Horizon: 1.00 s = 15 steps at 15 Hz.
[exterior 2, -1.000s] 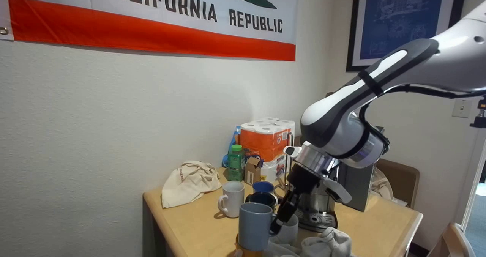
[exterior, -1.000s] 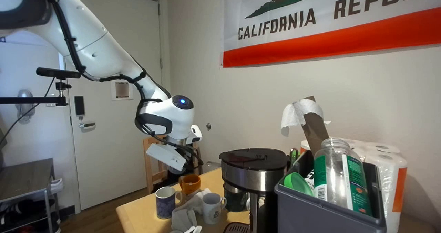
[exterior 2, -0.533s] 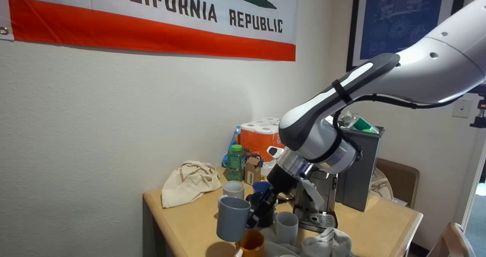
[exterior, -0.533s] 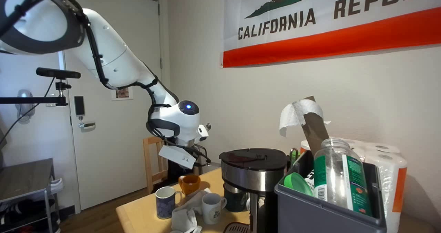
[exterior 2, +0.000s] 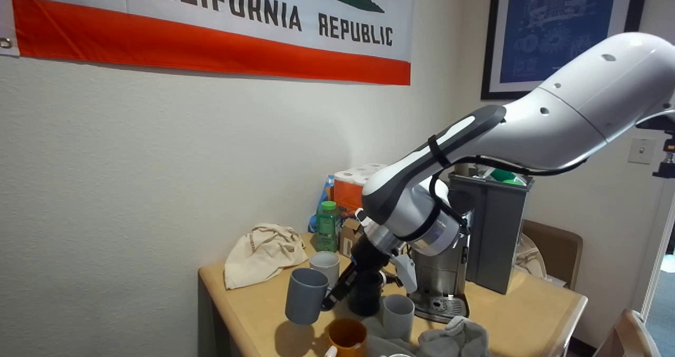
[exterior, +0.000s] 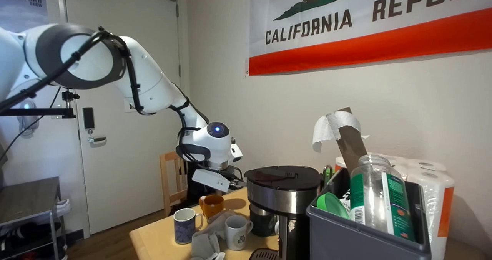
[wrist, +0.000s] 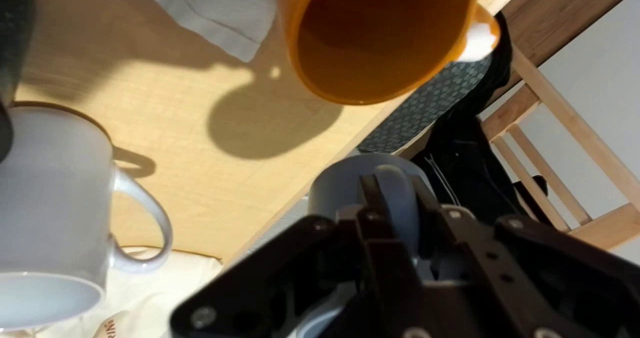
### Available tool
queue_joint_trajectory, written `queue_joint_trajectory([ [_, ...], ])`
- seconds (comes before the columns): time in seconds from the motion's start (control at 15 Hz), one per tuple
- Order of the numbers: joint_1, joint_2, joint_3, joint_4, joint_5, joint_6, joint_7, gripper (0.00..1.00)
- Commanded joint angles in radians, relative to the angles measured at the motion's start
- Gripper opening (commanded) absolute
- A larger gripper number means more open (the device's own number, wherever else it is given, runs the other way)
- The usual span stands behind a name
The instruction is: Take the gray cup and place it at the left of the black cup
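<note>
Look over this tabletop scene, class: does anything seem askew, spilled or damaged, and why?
Yes. The tube jutting above the bin leans, with ragged paper drooping from its top, and the cloth lies bunched untidily among the mugs. The gray cup, held by the tool, looks slightly tilted. No spill or breakage shows.

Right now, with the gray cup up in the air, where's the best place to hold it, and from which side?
Probably by the handle, coming slantwise from above on the handle's side, the right of the gray cup in an exterior view. The handle sticks out sideways and looks much slimmer than the round cup, so the fingers can pinch it, as they do now.
</note>
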Motion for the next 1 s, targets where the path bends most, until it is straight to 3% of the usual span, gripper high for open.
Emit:
queue_joint_trajectory([
  [0.0,0.005,0.094,0.011,0.105,0.015,0.076,-0.037,0.07],
  [0.47,0.04,0.217,0.003,0.2,-0.008,0.178,-0.027,0.07],
  [0.93,0.078,0.235,-0.038,0.216,-0.07,0.208,-0.001,0.07],
])
